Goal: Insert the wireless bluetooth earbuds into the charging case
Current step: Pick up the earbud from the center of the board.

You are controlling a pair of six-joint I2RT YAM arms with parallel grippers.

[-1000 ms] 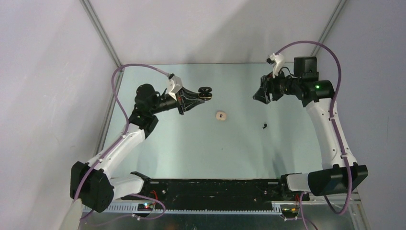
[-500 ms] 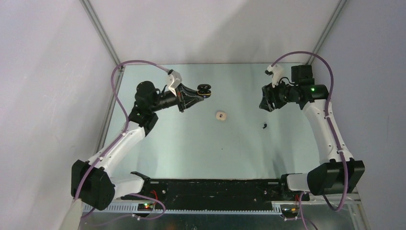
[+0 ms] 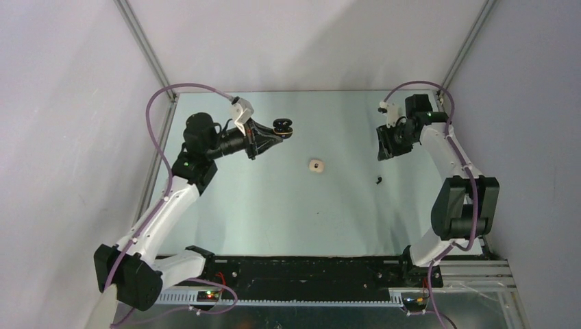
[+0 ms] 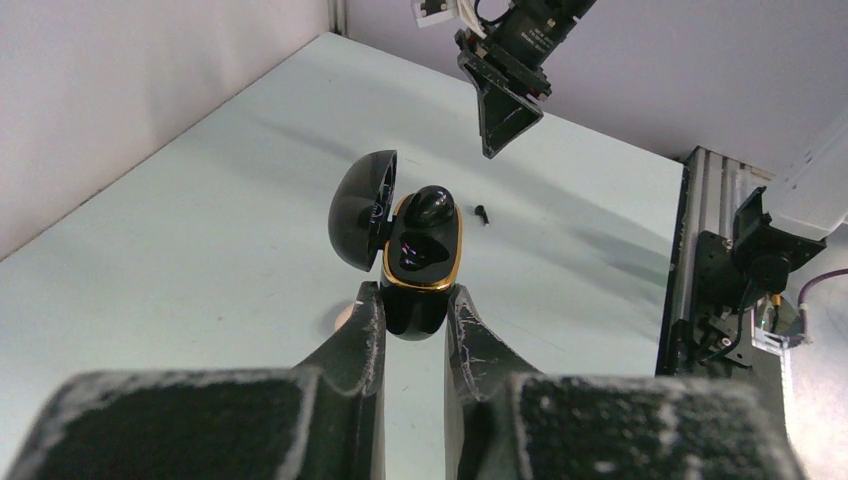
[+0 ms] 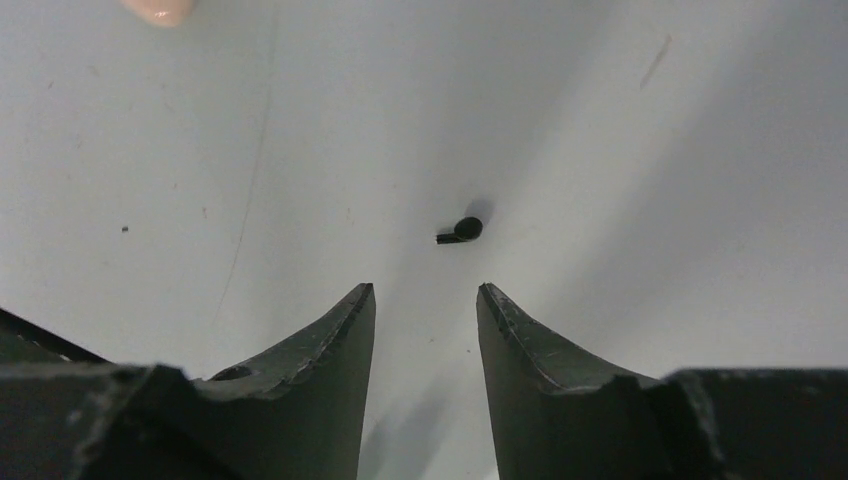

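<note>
My left fingers (image 4: 413, 300) are clamped on the base of the charging case (image 4: 420, 270), holding it off the table (image 3: 274, 205) with its lid (image 4: 360, 205) swung open. A black bud looks already seated inside, though I can't be sure.

As I read it, the step in hand is picking up the loose black earbud (image 5: 463, 231) lying on the table. My right fingers (image 5: 425, 292) stand apart and empty, above that earbud and just short of it. The case is well apart from the earbud, to its left, and a small cream-white piece (image 3: 316, 165) lies between them.

To do this well, I'd move forward until the gap straddles the earbud's round body, then drop straight down. Its stem points sideways toward one finger, so I'd turn the wrist a little and close across the body. I'd close slowly, since something this tiny could squirt out.
</note>
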